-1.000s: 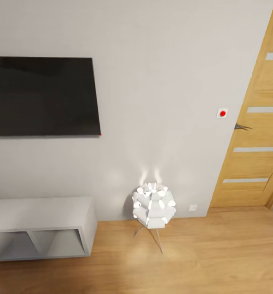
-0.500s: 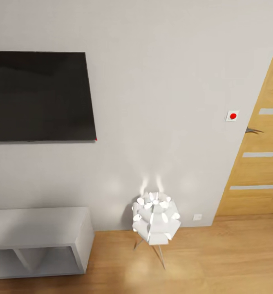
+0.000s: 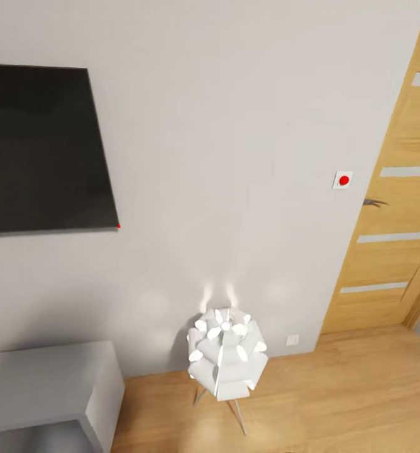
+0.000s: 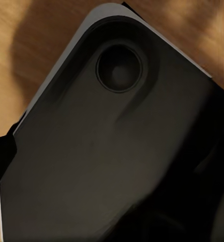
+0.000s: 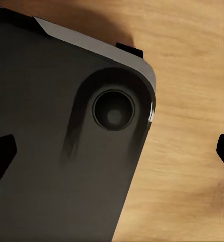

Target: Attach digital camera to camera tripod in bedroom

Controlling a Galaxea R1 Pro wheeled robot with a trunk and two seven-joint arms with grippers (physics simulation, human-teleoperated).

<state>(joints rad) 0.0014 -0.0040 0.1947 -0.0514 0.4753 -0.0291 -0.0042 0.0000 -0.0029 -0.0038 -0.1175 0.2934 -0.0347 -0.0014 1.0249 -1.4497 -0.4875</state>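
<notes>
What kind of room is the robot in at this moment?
Probably a living room or a similar room of a home, not clearly a bedroom. A dark flat television hangs on the pale wall above a low grey cabinet. A lit white floor lamp stands on light wood flooring beside a wooden door.

A grey wall [image 3: 235,126] carries a black wall screen [image 3: 43,148] at the upper left of the head view. A lit white faceted floor lamp [image 3: 227,352] stands on thin metal legs at lower centre, on a light wood floor [image 3: 348,390]. A wooden door [image 3: 395,207] closes the right edge, and a grey low cabinet [image 3: 46,384] sits at lower left. Both wrist views look onto a dark rounded panel [image 4: 106,151] above the wood floor.
</notes>
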